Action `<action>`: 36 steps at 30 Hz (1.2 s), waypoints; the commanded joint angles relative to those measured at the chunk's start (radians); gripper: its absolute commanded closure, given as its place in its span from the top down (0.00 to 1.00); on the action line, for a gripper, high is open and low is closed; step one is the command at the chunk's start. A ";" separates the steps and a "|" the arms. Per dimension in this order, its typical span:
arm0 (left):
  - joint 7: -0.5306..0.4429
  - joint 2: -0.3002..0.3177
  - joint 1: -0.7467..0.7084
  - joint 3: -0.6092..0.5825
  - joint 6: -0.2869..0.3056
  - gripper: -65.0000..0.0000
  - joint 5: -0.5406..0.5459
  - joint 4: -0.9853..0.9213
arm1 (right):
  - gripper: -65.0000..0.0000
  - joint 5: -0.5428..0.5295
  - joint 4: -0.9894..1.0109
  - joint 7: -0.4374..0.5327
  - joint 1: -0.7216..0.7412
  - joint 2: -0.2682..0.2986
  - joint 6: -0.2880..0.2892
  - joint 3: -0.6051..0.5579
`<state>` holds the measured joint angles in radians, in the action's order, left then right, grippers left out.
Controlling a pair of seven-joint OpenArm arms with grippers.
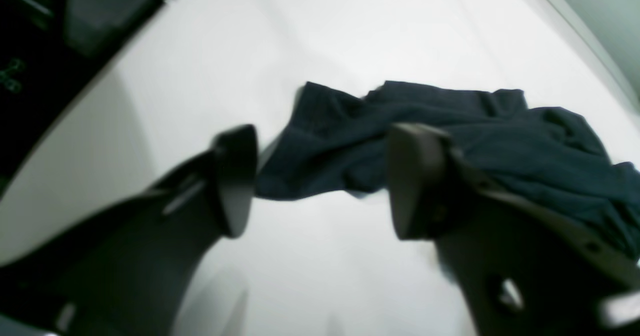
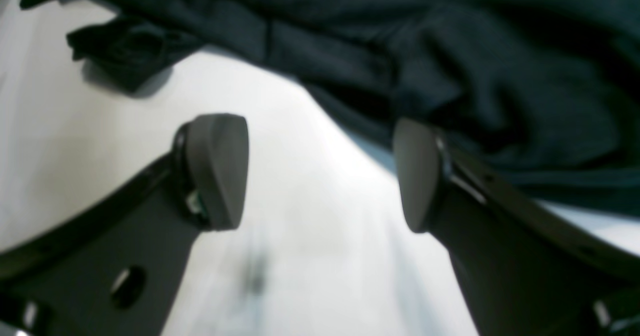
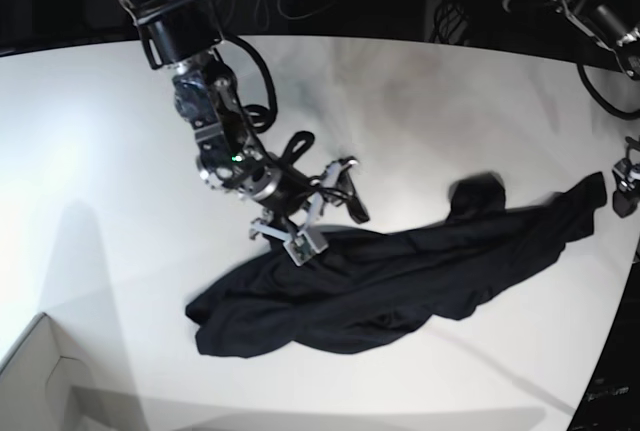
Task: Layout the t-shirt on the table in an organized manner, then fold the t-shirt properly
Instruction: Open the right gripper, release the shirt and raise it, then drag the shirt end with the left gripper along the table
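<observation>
The right end effector (image 2: 320,173) is spread wide and holds nothing. In the base view it hangs just over the far edge of the t-shirt (image 3: 400,271), near the middle of the cloth. Through its own camera, the dark cloth lies just past its two fingers (image 2: 220,171), and bare white worktop (image 2: 310,256) shows between them.

The left end effector (image 1: 320,181) is also spread apart, with nothing in it. In its own camera, one end of the t-shirt lies on the worktop just beyond its fingers, not touching them. In the base view only a small part of this arm shows at the right edge, beside the right tip of the shirt.

The t-shirt lies in a long, bunched, wrinkly strip across the middle of the worktop, from near-left to far-right. It is not flat yet, so the laying-out step looks far from done.

To do this step well, each end effector should pinch only one layer at an edge or corner. Then they should pull gently apart so the cloth opens wide. Grabbing a thick bunch would keep the wrinkles in.
</observation>
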<state>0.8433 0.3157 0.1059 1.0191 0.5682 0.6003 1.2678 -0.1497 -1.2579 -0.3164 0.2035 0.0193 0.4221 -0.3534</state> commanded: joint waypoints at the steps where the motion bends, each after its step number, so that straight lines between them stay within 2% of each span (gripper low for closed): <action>1: -0.012 -0.023 -0.011 -0.009 0.020 0.67 0.050 0.079 | 0.71 -0.009 -0.047 0.015 -0.002 0.015 0.007 0.026; 5: -0.023 -0.155 -0.122 -0.110 0.017 0.67 0.076 0.240 | 0.71 -0.009 -0.142 -0.005 -0.068 0.047 0.010 0.135; 7: -0.028 -0.200 -0.125 -0.159 0.008 0.67 0.048 0.223 | 0.71 -0.011 -0.168 -0.010 -0.086 0.064 0.010 0.176; 10: -0.089 -0.257 -0.097 -0.184 0.008 0.67 -0.044 0.151 | 0.71 -0.011 -0.234 -0.010 -0.141 0.094 0.011 0.219; 15: -0.115 -0.283 -0.018 -0.185 0.017 0.67 -0.148 0.029 | 0.71 -0.011 -0.319 -0.010 -0.220 0.109 0.011 0.271; 23: -0.123 -0.272 0.021 -0.337 0.019 0.66 -0.155 -0.101 | 0.71 -0.011 -0.378 -0.010 -0.298 0.136 0.011 0.305; 24: -0.123 -0.272 0.019 -0.346 0.019 0.60 -0.153 -0.101 | 0.71 -0.011 -0.386 -0.010 -0.304 0.144 0.011 0.305; 25: -0.121 -0.277 0.018 -0.343 0.020 0.49 -0.151 -0.098 | 0.71 -0.011 -0.392 -0.010 -0.309 0.147 0.011 0.305; 26: -0.115 -0.280 0.013 -0.337 0.020 0.35 -0.150 -0.092 | 0.71 -0.011 -0.394 -0.010 -0.312 0.147 0.011 0.305; 28: -0.112 -0.275 -0.027 -0.339 0.020 0.00 -0.150 -0.058 | 0.71 -0.011 -0.400 -0.010 -0.315 0.150 0.011 0.305; 30: -0.100 -0.272 -0.064 -0.342 0.020 0.00 -0.150 0.005 | 0.71 -0.011 -0.400 -0.010 -0.316 0.150 0.011 0.324; 31: -0.078 -0.272 -0.093 -0.337 0.022 0.05 -0.148 0.056 | 0.71 -0.011 -0.400 -0.010 -0.316 0.146 0.011 0.340; 33: -0.042 -0.272 -0.153 -0.326 0.022 0.00 -0.130 0.169 | 0.71 -0.011 -0.400 -0.010 -0.316 0.143 0.011 0.357; 36: -0.002 -0.264 -0.260 -0.265 0.022 0.01 -0.041 0.350 | 0.71 -0.011 -0.398 -0.010 -0.316 0.143 0.011 0.357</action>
<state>0.8574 0.0376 -0.1600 0.7521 0.5880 0.5484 1.6012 -0.1459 -1.6382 -0.3515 -0.1249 0.1589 0.4320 0.0029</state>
